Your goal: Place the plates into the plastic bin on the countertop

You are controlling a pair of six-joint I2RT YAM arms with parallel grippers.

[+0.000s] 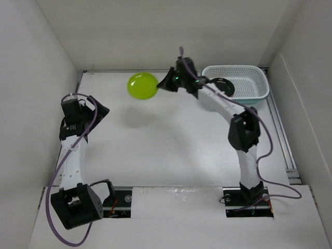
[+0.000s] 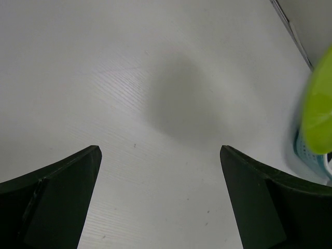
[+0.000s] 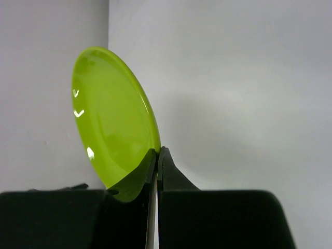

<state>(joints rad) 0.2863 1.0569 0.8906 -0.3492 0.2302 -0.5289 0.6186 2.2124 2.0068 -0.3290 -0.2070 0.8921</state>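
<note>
Right fingers point(image 3: 174, 179): pinched together on the rim of the lime green plate point(image 3: 111, 119). The plate is tilted and lifted off the tabletop point(image 1: 171, 150), with a soft shadow under it. It hangs left of the plastic bin point(image 1: 254, 92), near it but not touching. In the bin is a dark round shape, probably a black plate point(image 1: 224, 84); it is too small to confirm. Left fingers point(image 2: 57, 197): spread wide above the tabletop at the left side, well apart from the lime green plate.
</note>
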